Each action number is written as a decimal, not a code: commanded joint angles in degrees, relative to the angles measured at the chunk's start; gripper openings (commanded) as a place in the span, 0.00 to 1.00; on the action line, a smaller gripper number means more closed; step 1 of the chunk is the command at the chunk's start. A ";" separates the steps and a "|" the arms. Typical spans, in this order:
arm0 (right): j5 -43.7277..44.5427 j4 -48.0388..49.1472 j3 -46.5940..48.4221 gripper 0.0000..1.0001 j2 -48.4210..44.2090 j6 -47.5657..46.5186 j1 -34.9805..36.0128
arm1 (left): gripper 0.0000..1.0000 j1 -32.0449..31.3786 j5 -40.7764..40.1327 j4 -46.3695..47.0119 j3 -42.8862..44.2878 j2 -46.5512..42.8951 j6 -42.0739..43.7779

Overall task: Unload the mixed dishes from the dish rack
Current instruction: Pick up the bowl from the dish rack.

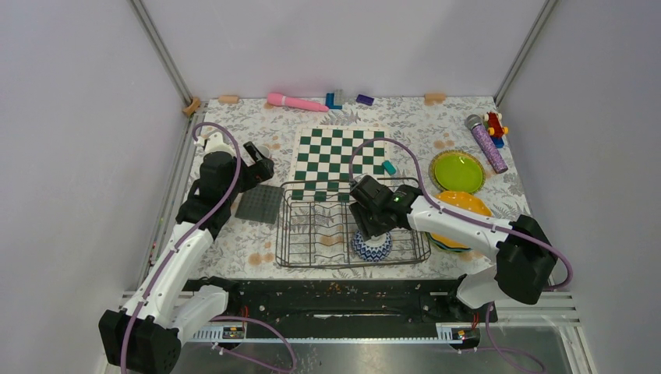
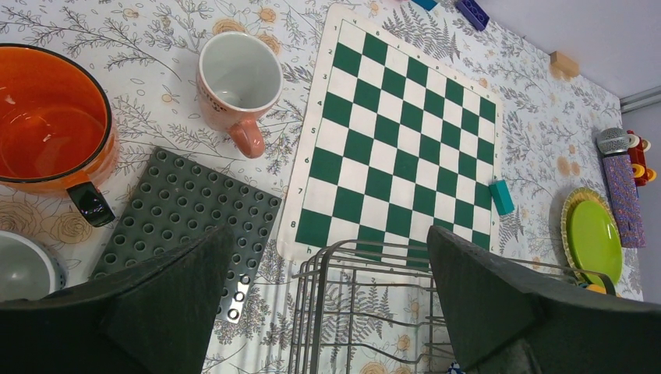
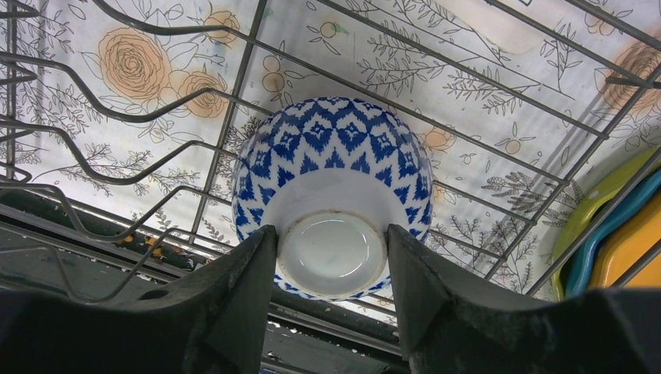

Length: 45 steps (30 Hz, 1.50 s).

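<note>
The dish rack stands in the middle of the table, near the front. An upside-down blue-and-white bowl sits in its right front corner. My right gripper is closed on the bowl's white foot ring, a finger touching each side. My left gripper is open and empty above the table, left of the rack's far left corner. The orange cup, pink mug and grey cup stand on the table left of the rack. The lime green plate and yellow-orange plate lie to the right, a teal plate edge under the latter.
The green-and-white chessboard lies behind the rack with a teal block on it. A dark grey studded mat lies left of the rack. A pink wand, small blocks, a purple microphone and a toy line the back and right.
</note>
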 commanded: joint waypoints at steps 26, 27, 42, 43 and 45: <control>0.07 -5.31 1.87 0.56 0.30 3.52 0.93 | 0.99 -0.04 1.37 1.40 0.61 0.21 1.07; 0.35 -4.76 1.66 0.53 0.22 3.46 0.92 | 0.99 -0.04 1.36 1.40 0.61 0.22 1.06; 6.51 0.09 -0.83 0.22 -8.05 3.25 0.92 | 0.99 -0.03 4.82 1.22 0.87 -1.92 1.50; 6.69 0.25 -1.02 0.21 -8.71 3.33 0.96 | 0.99 -0.02 5.20 1.28 0.91 -2.02 1.50; 7.21 0.79 -1.44 0.20 -9.66 3.50 0.90 | 0.99 -0.04 5.89 1.30 1.04 -2.35 1.50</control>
